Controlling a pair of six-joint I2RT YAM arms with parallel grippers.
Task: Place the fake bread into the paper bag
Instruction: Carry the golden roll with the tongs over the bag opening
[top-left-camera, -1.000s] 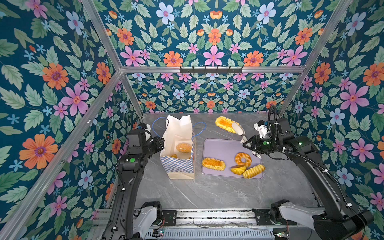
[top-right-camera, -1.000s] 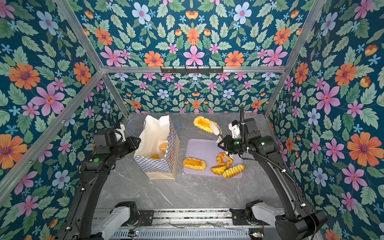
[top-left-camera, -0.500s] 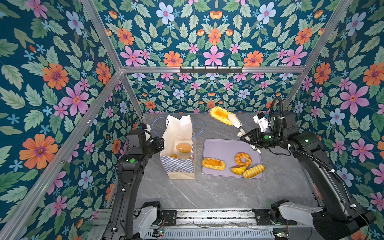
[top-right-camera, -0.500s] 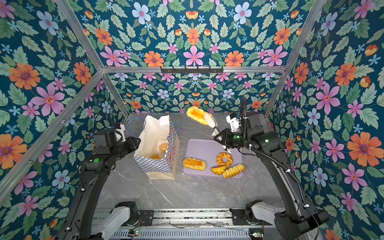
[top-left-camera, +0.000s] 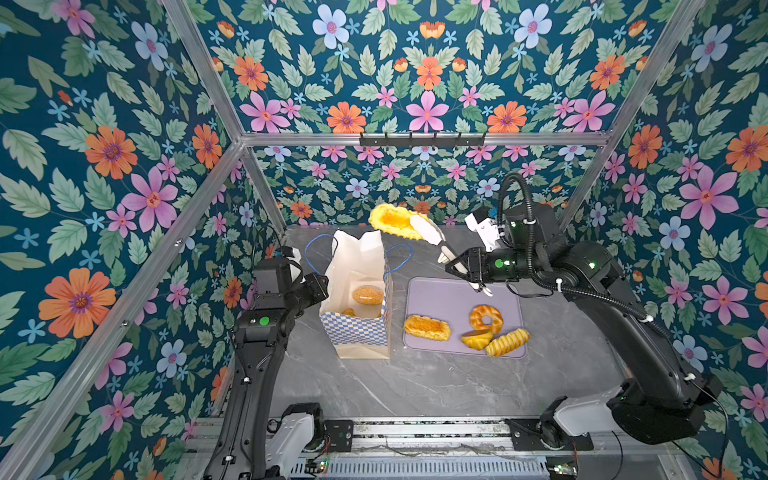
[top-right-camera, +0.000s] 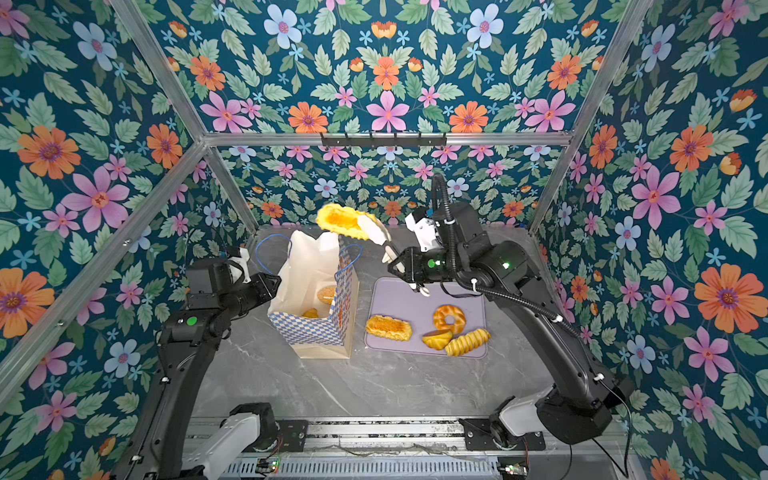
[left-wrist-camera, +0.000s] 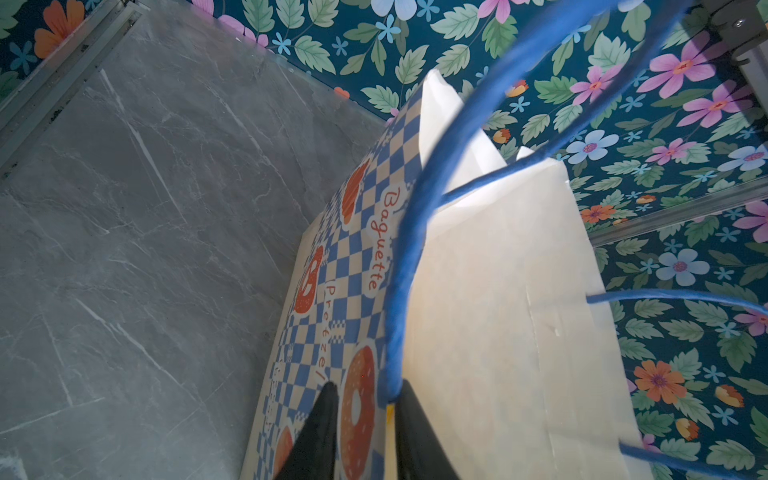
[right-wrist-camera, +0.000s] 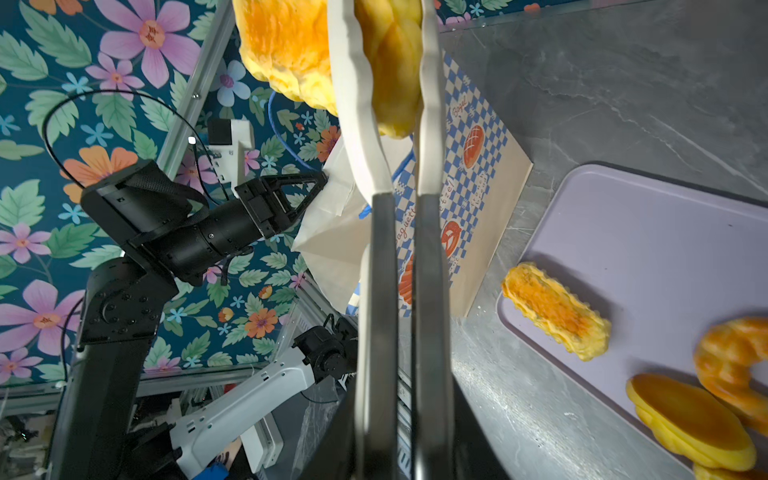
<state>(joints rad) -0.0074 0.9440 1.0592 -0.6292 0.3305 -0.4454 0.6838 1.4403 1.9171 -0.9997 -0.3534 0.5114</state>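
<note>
- Left arm, lower left in both top views: matte black, boxy links, one round green light.
- Right arm, right side: also black, with small green lamps. A ribbed black hose loops above it, pinned by white ties.
- Base joints, near the bottom edge: white shells.
- Left gripper: black wedge-shaped fingers.
- Right gripper: white wavy fingers on dark grey bars.
- Small screws dot the left arm's black casing.
- A white camera block sits on each wrist.

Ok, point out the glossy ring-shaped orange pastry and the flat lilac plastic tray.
Ring-shaped pastry (top-left-camera: 485, 309): in a top view, on its upper band.
Lilac tray (top-left-camera: 440, 299): in a top view, on bare surface.
</note>
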